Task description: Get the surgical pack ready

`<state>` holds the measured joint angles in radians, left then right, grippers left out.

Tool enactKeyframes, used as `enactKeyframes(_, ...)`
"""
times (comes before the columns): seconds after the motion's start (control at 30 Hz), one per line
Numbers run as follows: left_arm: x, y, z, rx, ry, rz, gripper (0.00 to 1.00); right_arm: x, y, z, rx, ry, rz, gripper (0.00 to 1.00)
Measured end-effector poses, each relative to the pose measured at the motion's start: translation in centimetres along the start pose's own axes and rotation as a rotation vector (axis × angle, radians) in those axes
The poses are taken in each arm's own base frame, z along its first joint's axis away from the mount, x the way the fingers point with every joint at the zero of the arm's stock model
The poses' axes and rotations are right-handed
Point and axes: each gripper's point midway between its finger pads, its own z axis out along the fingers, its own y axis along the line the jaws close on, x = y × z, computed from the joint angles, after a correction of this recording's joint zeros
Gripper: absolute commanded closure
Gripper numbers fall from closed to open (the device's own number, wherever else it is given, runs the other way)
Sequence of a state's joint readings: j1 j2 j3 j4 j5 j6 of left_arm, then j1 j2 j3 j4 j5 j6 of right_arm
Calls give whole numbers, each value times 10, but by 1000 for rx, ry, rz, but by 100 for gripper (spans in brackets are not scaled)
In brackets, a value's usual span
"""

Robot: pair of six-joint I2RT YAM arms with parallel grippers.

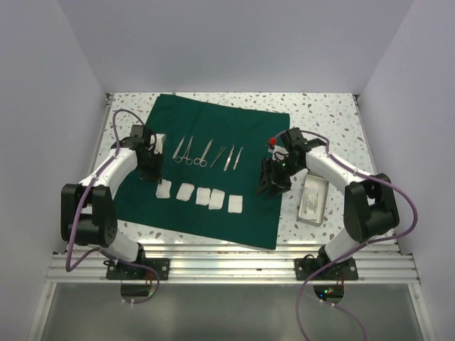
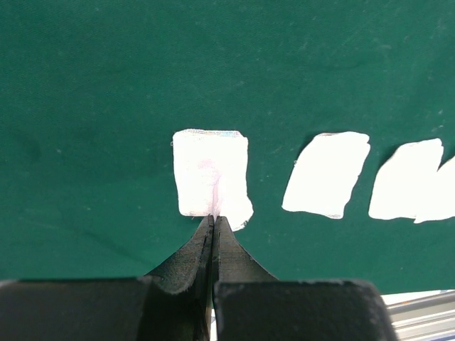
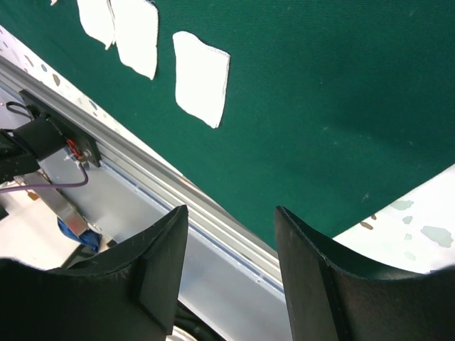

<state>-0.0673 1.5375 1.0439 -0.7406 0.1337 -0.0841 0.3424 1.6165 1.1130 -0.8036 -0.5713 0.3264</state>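
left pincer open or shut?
Shut. In the left wrist view the left pincer shows no gap between fingers, tips at a gauze square.

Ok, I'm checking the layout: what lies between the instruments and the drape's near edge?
A row of five gauze squares, flat on the drape, nearer the arms than the instruments. The top view shows it.

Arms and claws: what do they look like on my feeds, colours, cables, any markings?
Both the left arm and right arm have white links, black joints and a looping purple cable. A small red part sits on the right wrist. The left claw and right claw have matte black, curved fingers.
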Motion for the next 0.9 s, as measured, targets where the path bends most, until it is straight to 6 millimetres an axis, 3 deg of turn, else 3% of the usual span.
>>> enactKeyframes(0.33, -1, 3, 13, -3, 25, 23, 100, -1, 0, -1, 0, -1, -5, 44)
enactKeyframes(0.9, -9, -5, 15, 36, -9, 53, 100, -1, -3, 3, 7, 13, 3, 44)
